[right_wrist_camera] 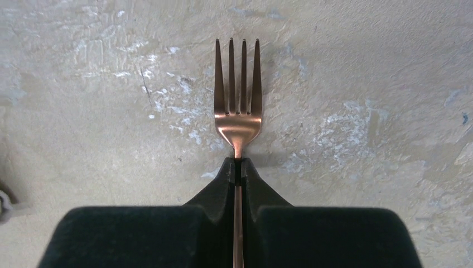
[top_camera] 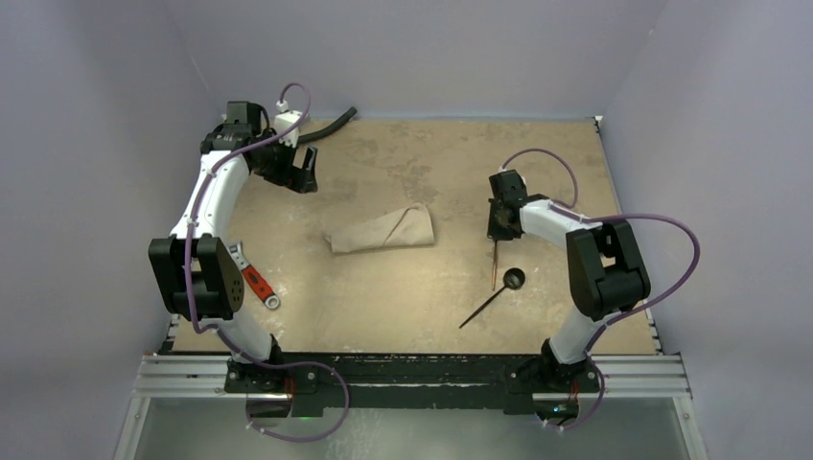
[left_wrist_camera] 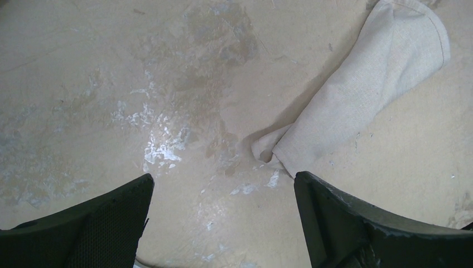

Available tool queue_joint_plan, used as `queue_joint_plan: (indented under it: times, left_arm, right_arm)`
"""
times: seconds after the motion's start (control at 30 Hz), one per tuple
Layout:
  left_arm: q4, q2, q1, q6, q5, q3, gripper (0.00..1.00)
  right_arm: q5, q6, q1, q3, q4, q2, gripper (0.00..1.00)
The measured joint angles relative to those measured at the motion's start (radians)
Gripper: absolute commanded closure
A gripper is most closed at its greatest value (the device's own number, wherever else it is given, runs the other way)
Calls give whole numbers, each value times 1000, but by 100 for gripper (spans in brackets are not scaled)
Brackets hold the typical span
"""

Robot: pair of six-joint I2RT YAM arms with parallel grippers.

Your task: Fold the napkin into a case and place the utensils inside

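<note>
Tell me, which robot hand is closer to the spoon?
The right one. The right gripper, shut on the fork, sits just beyond the spoon and its dark bowl. The left gripper hangs open far off to the left, past the folded napkin.

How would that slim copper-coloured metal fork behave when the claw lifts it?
Probably stiff: the copper-coloured fork looks like solid metal, with straight tines. Likely light, being so slim. It may pivot or slip, since the right gripper pinches only its narrow, smooth neck.
</note>
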Motion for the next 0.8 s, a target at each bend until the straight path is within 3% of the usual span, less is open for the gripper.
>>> queue_joint_plan:
  times: [0.33,0.53,0.8]
  left_arm:
    - [-18,0,-62,-2,-3,0,6]
    - [-15,-2,-257,-46,-1,0,2]
    - [51,3,-483,-163,43,-2,1]
  right_arm:
    - [-69,121,-1,0,85,1,100]
    - [-152,225,-1,1,154,-16,100]
    - [-267,406,-1,-15,286,-200,100]
